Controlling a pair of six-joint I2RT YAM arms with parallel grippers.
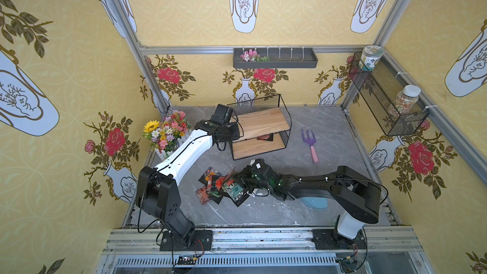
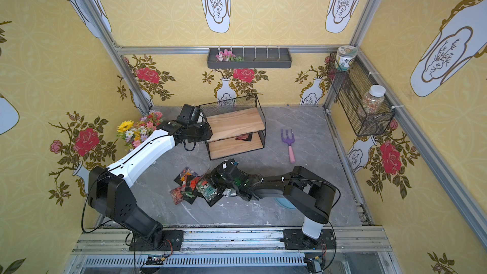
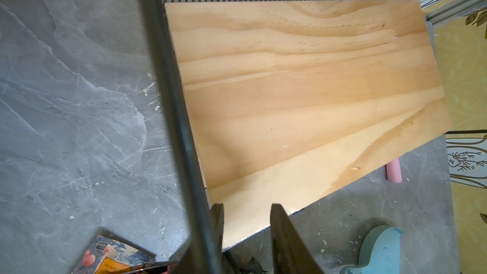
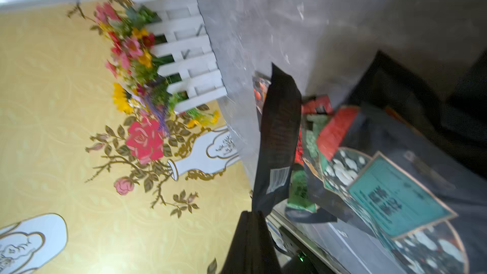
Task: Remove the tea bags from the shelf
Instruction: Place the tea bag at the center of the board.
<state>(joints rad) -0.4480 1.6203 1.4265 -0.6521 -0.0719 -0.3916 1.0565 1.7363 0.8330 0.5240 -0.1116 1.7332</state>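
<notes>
Left end effector (image 3: 246, 206): parted, holding nothing, beside the small wood-and-black-wire shelf (image 1: 259, 121).
Right end effector (image 4: 253, 214): pinching a flat black barcode tea bag (image 4: 279, 133), in front of the shelf.

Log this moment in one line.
left tool: open, empty, at shelf | right tool: shut on barcode sachet, at table pile | tea bag on lower board
</notes>
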